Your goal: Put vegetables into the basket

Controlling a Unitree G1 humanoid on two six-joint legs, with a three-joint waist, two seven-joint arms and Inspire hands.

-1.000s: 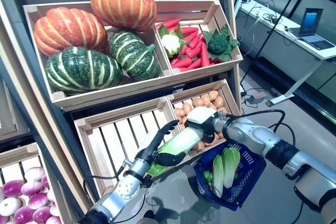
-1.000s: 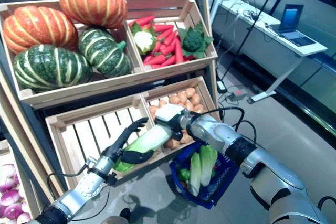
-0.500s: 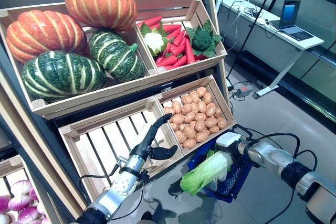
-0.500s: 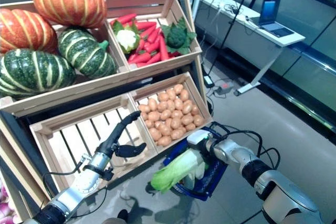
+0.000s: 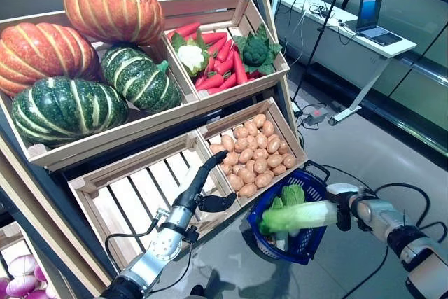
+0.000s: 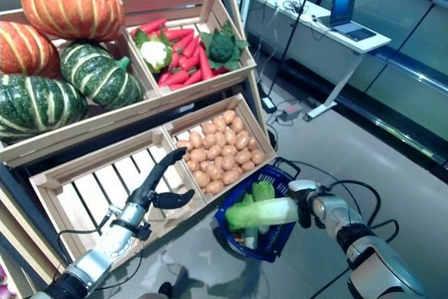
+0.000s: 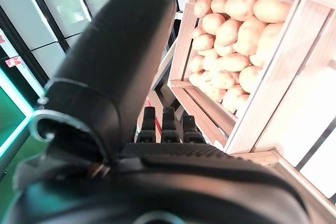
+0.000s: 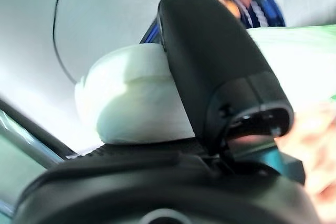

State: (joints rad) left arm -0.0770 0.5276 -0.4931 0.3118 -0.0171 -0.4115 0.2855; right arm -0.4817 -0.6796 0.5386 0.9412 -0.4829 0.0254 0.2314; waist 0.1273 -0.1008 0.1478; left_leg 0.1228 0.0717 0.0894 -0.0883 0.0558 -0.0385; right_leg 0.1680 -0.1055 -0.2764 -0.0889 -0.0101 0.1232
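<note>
My right hand is shut on the white base of a long pale-green cabbage and holds it level just above the blue basket on the floor. The cabbage's leafy end points towards the stand. Its white stem shows under my thumb in the right wrist view. Green leafy vegetables lie in the basket. My left hand is open and empty, with straight fingers over the empty slatted crate.
The wooden stand rises to the left with crates on two levels. A crate of potatoes sits right behind the basket. A white desk with a laptop stands at the far right. Grey floor lies between.
My right hand has carried the cabbage to the right, from in front of the stand to over the basket. The left hand has stayed open by the empty crate. The camera has shifted.
</note>
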